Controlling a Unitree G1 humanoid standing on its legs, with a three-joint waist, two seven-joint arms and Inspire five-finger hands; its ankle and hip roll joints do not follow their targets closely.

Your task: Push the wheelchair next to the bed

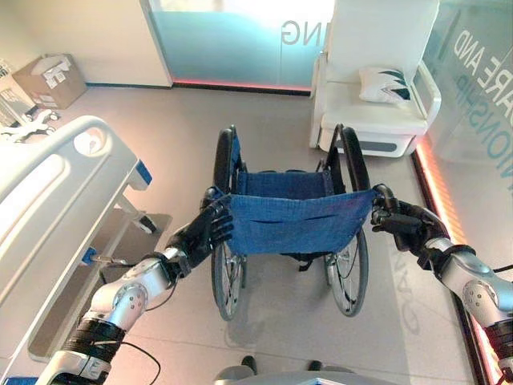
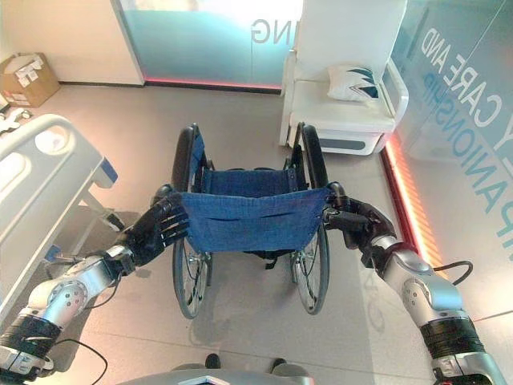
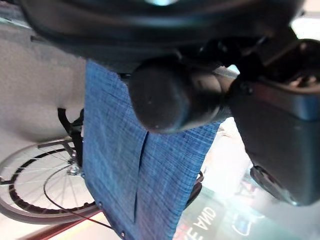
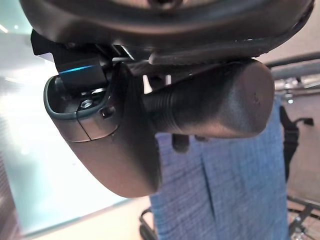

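Your black-framed wheelchair with blue fabric backrest (image 1: pixel 292 220) stands on the floor right of the white bed (image 1: pixel 56 188), facing away toward the white armchair (image 1: pixel 373 88). Left hand (image 1: pixel 204 233) and right hand (image 1: pixel 401 220) are open at its push handles; the wrist views show the grips' rounded ends.

Right hand (image 4: pixel 125 150) open at wheelchair handle (image 4: pixel 210 107)

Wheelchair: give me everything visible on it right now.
The wheelchair stands upright on the grey floor, its back toward the robot, right of the bed and before a white armchair. It has a blue woven fabric backrest and seat, a black frame and armrests, and spoked rear wheels. The left hand and right hand are each open at a black push handle.
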